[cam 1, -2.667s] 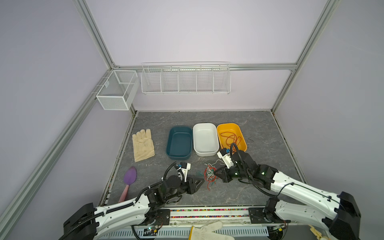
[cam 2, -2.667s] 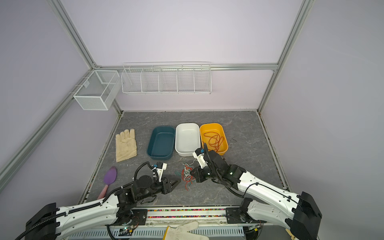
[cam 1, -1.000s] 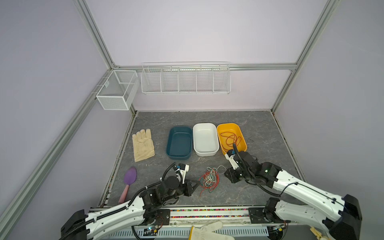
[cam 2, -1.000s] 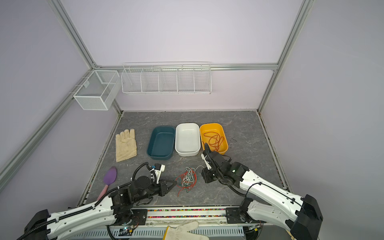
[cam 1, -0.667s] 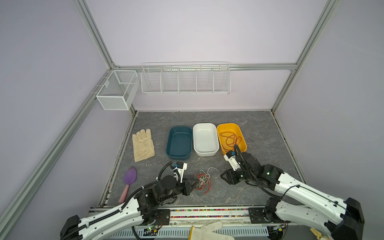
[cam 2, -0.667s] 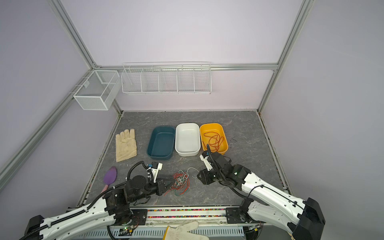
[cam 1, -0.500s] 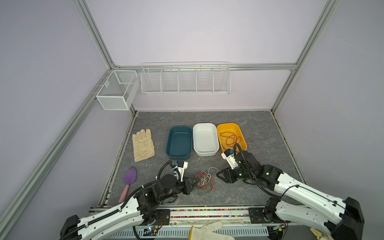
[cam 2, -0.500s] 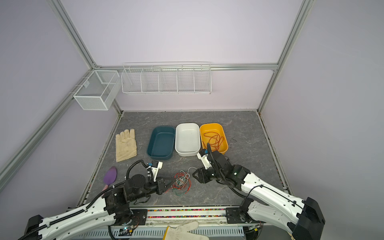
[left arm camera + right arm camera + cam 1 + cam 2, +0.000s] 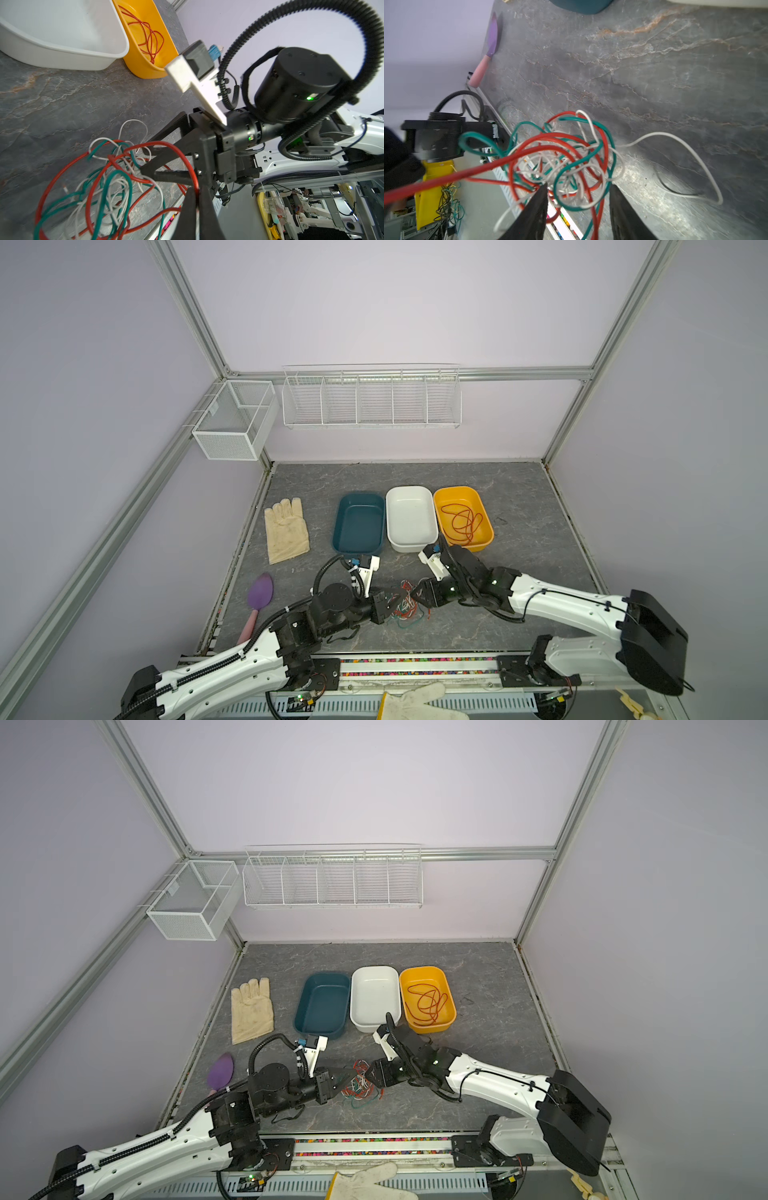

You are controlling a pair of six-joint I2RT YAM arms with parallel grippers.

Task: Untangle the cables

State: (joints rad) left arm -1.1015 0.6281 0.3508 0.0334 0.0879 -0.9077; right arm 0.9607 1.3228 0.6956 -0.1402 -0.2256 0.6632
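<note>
Glossy plastic-sheathed cables [image 9: 405,605] lie on a matt stone-look table [image 9: 519,497] near a smooth yellow plastic tray [image 9: 455,494].

Two arms at work on a knot of wire: the right gripper [image 9: 419,596] is moving back in on the cables [image 9: 406,609] after backing off to its own side a second ago. Its jaws are now standing wider apart, with the tangle's loops between them. The left gripper [image 9: 390,606], clamped on a red cable [image 9: 182,158], is holding almost still. The bundle, bunched tightly between both grippers earlier, is still lying on the table [image 9: 519,510] between them.
</note>
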